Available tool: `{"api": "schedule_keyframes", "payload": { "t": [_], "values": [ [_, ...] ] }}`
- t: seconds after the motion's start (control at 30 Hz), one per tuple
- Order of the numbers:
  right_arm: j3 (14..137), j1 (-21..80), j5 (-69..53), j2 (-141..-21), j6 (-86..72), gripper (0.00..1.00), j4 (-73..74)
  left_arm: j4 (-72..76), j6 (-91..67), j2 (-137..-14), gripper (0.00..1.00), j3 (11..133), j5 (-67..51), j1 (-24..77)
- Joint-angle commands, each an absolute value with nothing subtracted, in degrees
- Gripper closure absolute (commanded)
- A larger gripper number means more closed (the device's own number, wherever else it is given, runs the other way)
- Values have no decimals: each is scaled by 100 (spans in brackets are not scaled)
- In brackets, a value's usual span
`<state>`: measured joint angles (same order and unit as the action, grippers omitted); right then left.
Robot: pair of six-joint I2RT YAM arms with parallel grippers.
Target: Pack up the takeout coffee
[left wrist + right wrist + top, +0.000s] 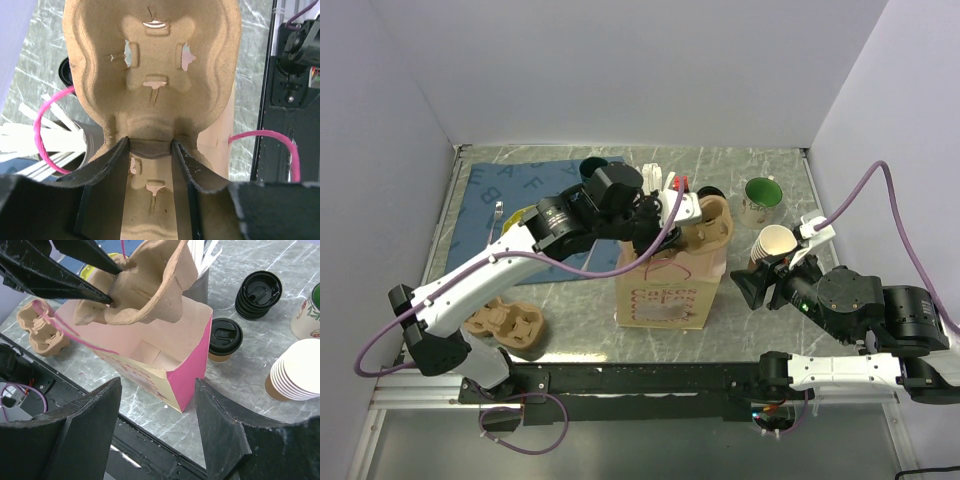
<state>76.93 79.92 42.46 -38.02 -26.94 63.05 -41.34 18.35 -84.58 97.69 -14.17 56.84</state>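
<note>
The right gripper [159, 386], jaws wide and empty at the frame's bottom, is nearer the takeout coffee [225, 339], which stands upright at centre-right just beside the pink bag [192, 365], above-right of the fingers, while the left gripper [150, 150] clamps the pulp carrier [150, 60] over the bag.

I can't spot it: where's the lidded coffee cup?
In the right wrist view, the lidded coffee cup stands on the table just right of the pink bag, near the stack of black lids.
</note>
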Motion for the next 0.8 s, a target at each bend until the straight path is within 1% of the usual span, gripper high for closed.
{"api": "schedule_keyframes", "payload": {
  "t": [0.0, 0.2, 0.47, 0.77],
  "values": [
    [7822, 8033, 4447, -3797, -2725, 33, 6108, -3973, 1960, -8560, 59, 10134, -1652, 5713],
    [7796, 8033, 4491, -3727, -2725, 32, 6100, -3981, 1960, -8552, 60, 10099, -1696, 5713],
    [7778, 8033, 4509, -3744, -2681, 32, 6065, -4324, 2074, -8341, 60, 9660, -1415, 5713],
    [7822, 8033, 4605, -3876, -2760, 32, 6003, -4675, 2162, -8393, 61, 9642, -1345, 5722]
  ]
}}
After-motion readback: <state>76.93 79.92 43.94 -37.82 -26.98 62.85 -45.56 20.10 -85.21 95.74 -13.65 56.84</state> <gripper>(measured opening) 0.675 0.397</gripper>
